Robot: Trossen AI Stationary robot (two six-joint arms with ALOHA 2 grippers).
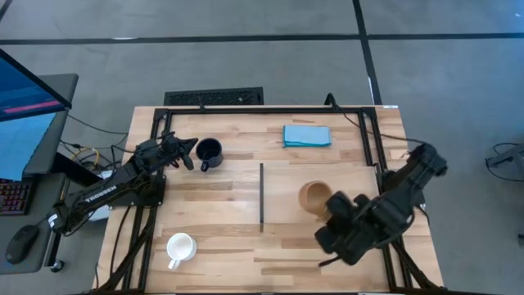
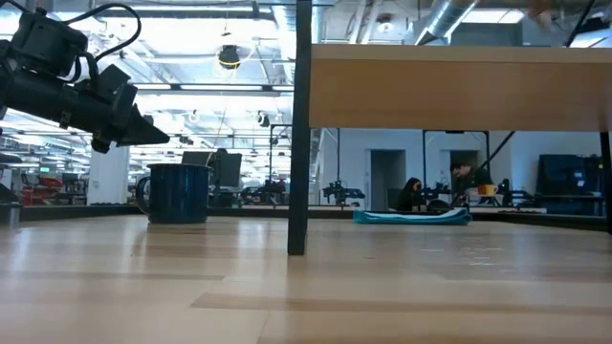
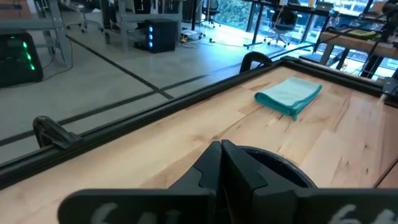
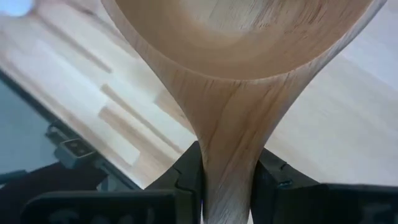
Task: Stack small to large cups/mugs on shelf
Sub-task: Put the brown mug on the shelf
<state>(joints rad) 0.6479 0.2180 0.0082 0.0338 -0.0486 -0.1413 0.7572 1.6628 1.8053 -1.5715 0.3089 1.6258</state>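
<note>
My right gripper (image 1: 332,206) is shut on the small tan wooden cup (image 1: 313,197) and holds it over the pale-wood shelf (image 1: 286,176). In the low view the shelf (image 2: 459,91) is a raised plank on a black post. The black mug (image 1: 210,152) stands upright on the table at the far left. My left gripper (image 1: 187,156) is shut and hovers just beside and above the mug's rim (image 3: 273,163); the low view shows the tips clear of it. The white mug (image 1: 180,246) stands on its base near the table's front left. My right gripper pinches the wooden cup's tapering handle (image 4: 227,155) between its two fingers (image 4: 186,177). The handle runs back between them toward the wrist. The fingers come steeply from above, slanting in from the table's right. The cup is lifted clear, its mouth facing up.
A folded blue cloth (image 1: 307,135) lies on the table at the far side, right of centre. The shelf's thin black strip (image 1: 261,197) runs along its left edge mid-table. A black frame rail (image 3: 155,118) borders the table's edges.
</note>
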